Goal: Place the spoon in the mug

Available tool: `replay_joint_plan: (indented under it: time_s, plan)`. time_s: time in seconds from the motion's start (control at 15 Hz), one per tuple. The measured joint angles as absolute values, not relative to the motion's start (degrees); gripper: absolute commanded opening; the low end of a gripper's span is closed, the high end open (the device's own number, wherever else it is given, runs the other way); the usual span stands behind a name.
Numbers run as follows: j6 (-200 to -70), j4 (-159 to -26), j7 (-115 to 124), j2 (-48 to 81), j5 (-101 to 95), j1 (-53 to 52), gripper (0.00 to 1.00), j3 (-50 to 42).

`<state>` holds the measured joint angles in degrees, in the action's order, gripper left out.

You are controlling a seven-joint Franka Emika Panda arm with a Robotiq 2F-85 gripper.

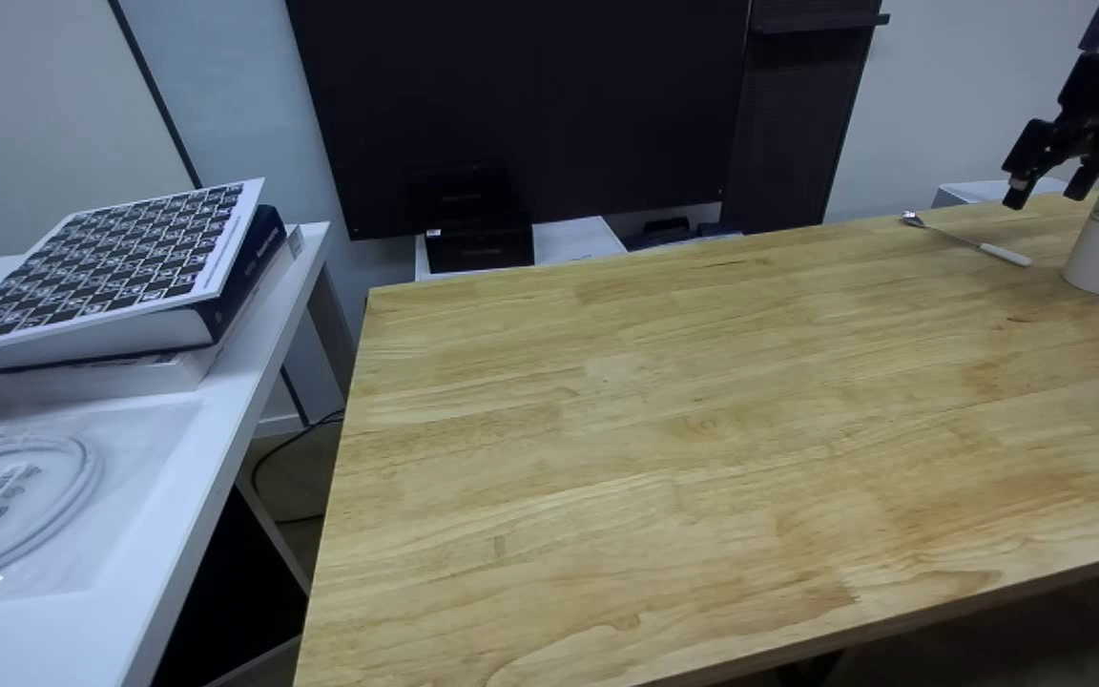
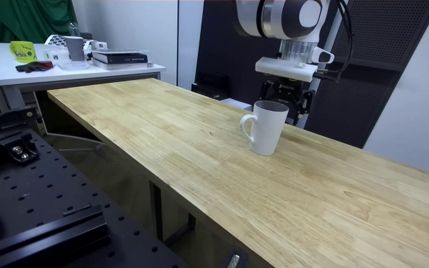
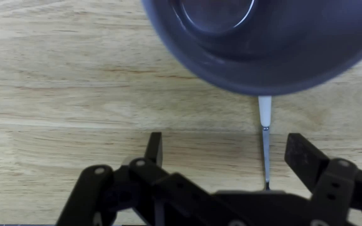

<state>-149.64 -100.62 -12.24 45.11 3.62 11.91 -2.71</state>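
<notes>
Our claw [image 3: 226, 146] gapes wide, empty; we judge the white-handled spoon [image 1: 983, 247], near the worktop's [image 1: 702, 410] far edge, light, stiff, slick; we'd pinch its handle [image 3: 265, 111].

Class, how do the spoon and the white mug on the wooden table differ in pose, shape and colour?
Pose: the mug stands upright, while the spoon lies flat.
Shape: the mug is a broad, hollow cylinder; the spoon is long and slender.
Colour: the mug is mostly white outside and dark grey inside; the spoon pairs a white handle with silvery metal.
Shared: both rest on the wooden table.
</notes>
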Motion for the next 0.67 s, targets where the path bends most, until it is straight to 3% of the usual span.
replay_joint_plan:
  time_s: [0.67]
  plan:
    - [-149.58, -99.83, -12.31, 47.0, 3.45, 11.72, 1.0, -1.98]
